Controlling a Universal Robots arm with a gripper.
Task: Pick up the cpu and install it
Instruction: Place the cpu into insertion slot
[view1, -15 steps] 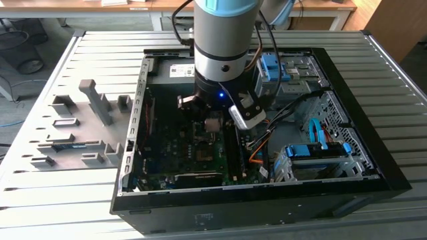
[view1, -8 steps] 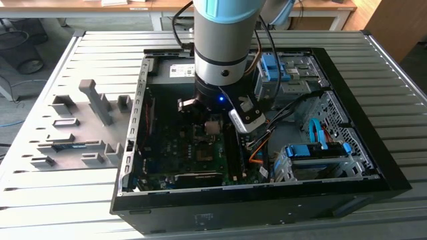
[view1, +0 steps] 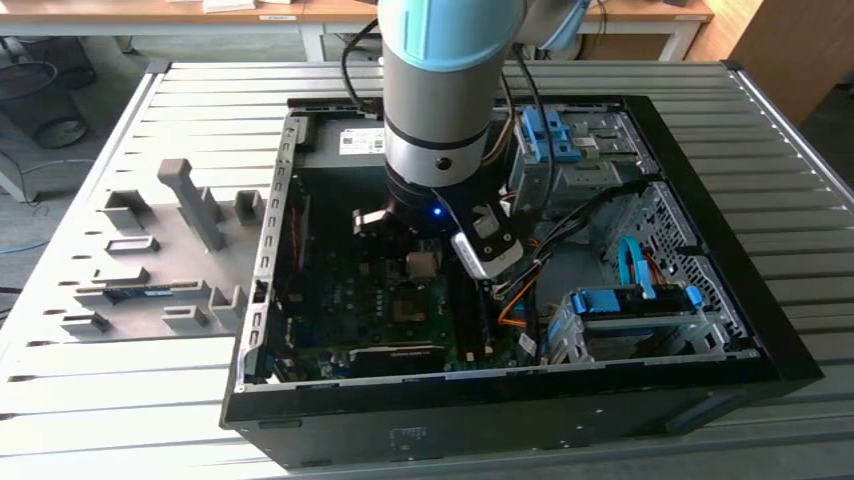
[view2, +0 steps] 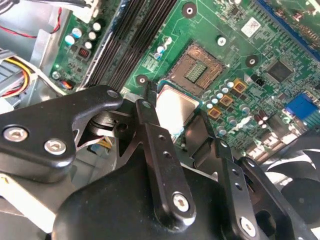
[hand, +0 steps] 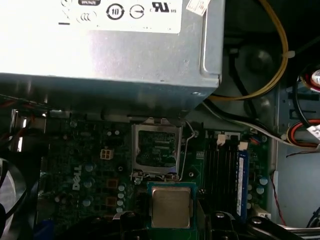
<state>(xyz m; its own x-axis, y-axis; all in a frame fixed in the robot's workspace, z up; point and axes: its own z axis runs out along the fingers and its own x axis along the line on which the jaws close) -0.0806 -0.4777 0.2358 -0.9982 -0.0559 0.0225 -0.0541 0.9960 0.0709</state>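
Exterior view: arm (view1: 434, 90) down inside open computer case (view1: 534, 420) on slatted tabletop (view1: 160, 400), tool (view1: 424, 262) low over motherboard (view1: 387, 310). First wrist view: narrow grip, clamped on cpu (hand: 171, 207) by two opposite edges, dull silvery face up, green rim showing. Held clear of board, just beside open socket (hand: 155, 150), not yet over it; no contact with socket frame as far as can be judged. Socket uncovered, contact field exposed. Lever wire (hand: 183, 150) along socket side nearer memory slots (hand: 222, 175). Grey power supply box (hand: 110, 50) on far side of cpu from socket. Second wrist view: same cpu (view2: 175, 107) next to black finger (view2: 150, 130), socket (view2: 196, 70) just beyond. Judged step: carrying chip to socket for seating. To do it well: centre squarely over socket, edges parallel to socket frame, corner mark and notches matched to socket keys (too small to check here). Hold level, descend straight, no sideways slide, no pressing, since contacts probably bend easily. Let go only once flat inside frame. Mind finger clearance against lever wire. Likely risk: tilted or offset landing on frame edge.
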